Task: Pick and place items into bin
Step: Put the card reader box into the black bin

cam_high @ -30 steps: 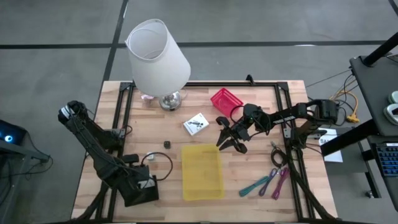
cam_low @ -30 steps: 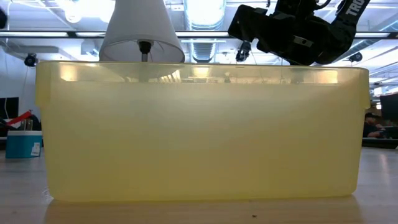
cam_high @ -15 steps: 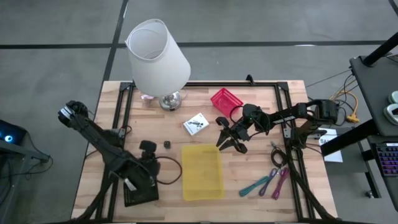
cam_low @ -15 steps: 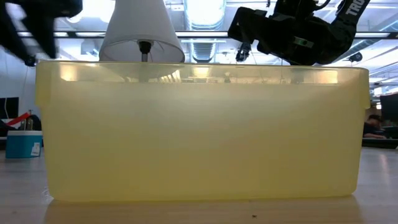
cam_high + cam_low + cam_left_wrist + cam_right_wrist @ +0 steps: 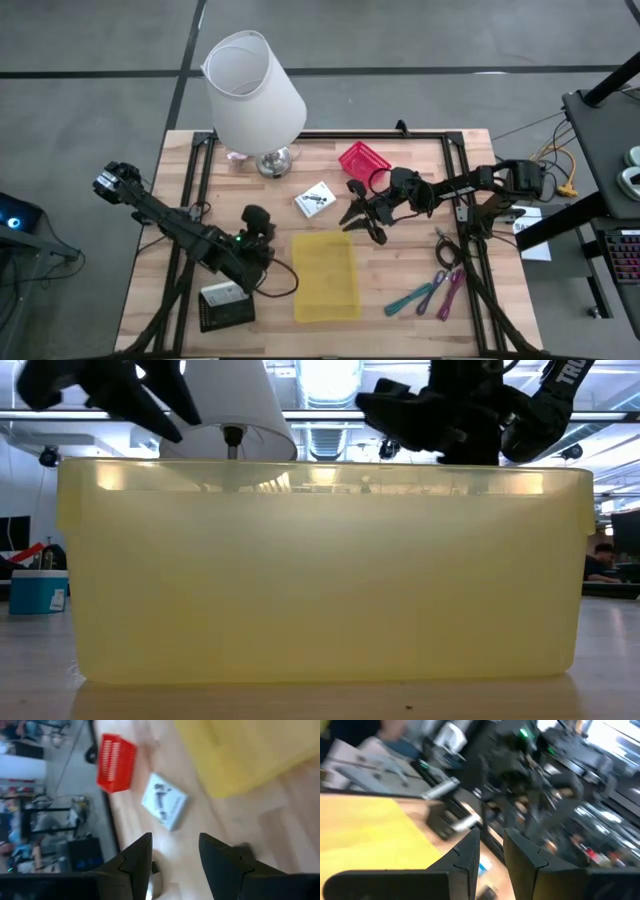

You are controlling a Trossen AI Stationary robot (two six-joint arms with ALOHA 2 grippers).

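Yellow bin (image 5: 325, 276) mid-bench, white card (image 5: 315, 199) just beyond it; left claw (image 5: 175, 851), parted and empty, approaches the card; right claw (image 5: 352, 222), narrow and empty, hovers nearby; next: descend and straddle the card.

Ahead of the left gripper (image 5: 262, 222), bare table (image 5: 400, 270) runs to the white card (image 5: 315, 199) and the red basket (image 5: 363, 160) beyond it — nothing between its parted jaws. The yellow bin (image 5: 325, 276) lies just beside it, open-topped. The right gripper (image 5: 358, 222) hangs at the bin's far edge, its narrow jaw gap empty. The big white lamp (image 5: 254, 92) blocks the table's far corner — well clear of both grippers.
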